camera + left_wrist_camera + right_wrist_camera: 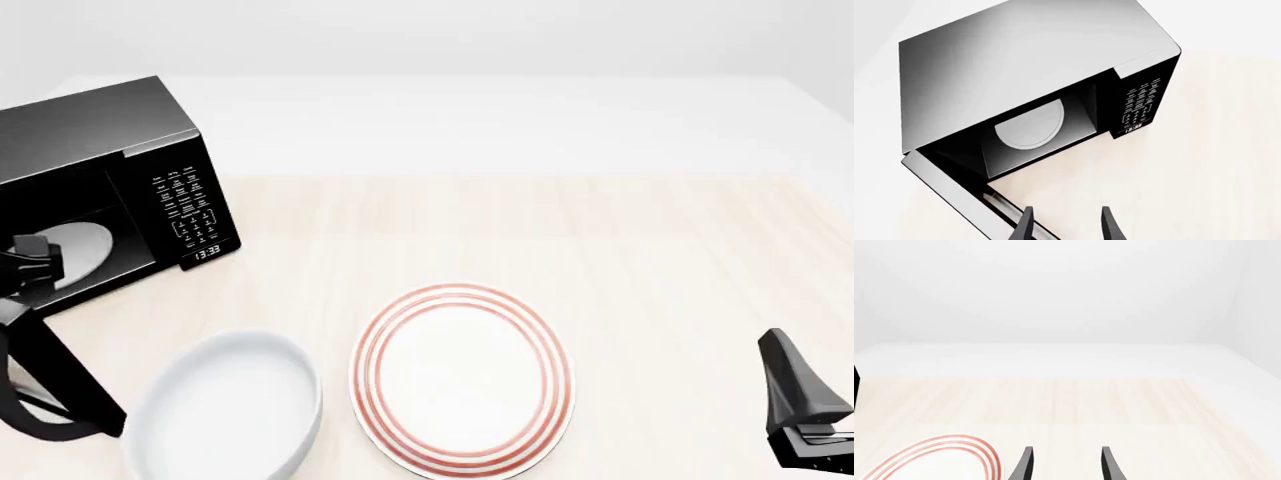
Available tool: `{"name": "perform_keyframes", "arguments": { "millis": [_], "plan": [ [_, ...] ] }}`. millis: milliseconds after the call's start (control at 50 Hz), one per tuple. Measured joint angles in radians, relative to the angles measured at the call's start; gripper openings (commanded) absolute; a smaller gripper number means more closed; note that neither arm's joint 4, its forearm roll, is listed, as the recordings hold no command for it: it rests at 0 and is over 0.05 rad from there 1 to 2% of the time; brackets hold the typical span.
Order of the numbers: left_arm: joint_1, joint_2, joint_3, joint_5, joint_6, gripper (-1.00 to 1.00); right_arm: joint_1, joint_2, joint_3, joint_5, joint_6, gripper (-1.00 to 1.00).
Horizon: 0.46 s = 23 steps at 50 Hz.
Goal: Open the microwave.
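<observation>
Black boxy microwave (100, 190) at upper left of the front frame, door swung open, white turntable visible; left hand (1066, 222) and right hand (1066, 462) both spread, empty.

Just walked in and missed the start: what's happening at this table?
A two-armed robot is opening the microwave. Its door already stands swung open, showing the turntable inside. The left gripper hovers by the door's edge, jaws open and empty. The right gripper waits idle, open, near a red-ringed plate.
</observation>
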Motion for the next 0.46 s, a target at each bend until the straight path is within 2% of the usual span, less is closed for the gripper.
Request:
{"name": "perform_keyframes", "arguments": {
  "millis": [460],
  "plan": [
    [0.015, -0.071, 0.034, 0.040, -0.035, 1.00, 0.000, 0.000, 0.000, 0.000, 0.000, 1.00]
  ]
}}
